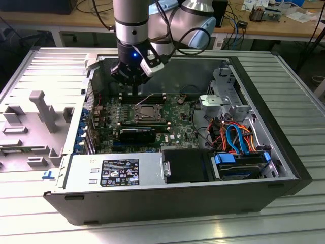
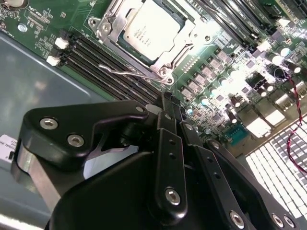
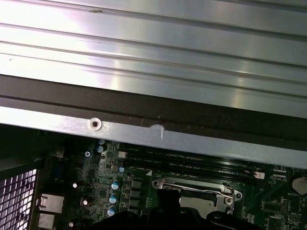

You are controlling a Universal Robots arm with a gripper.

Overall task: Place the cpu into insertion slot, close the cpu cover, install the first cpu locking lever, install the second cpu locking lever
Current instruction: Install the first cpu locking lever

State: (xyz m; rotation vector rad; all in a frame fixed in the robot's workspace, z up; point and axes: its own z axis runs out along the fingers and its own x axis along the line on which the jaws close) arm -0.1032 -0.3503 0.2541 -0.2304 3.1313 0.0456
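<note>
Here, nearest in the second wrist view, the gripper (image 2: 168, 100) is hovering with its jaws clenched on nothing, short of a wire locking lever (image 2: 125, 72). Beyond, the cpu (image 2: 146, 28) is sitting in the insertion slot (image 2: 125, 46), the cpu cover (image 2: 111, 29) lying flat around it.

Square cpu (image 2: 151, 28), dull silver-grey top up, flat in the insertion slot (image 1: 137, 115) near the middle of the green motherboard (image 2: 38, 28). Silvery cpu cover (image 2: 115, 29) down around it, opening framing the chip. Thin wire locking lever (image 2: 129, 72) along one cover edge.
</note>
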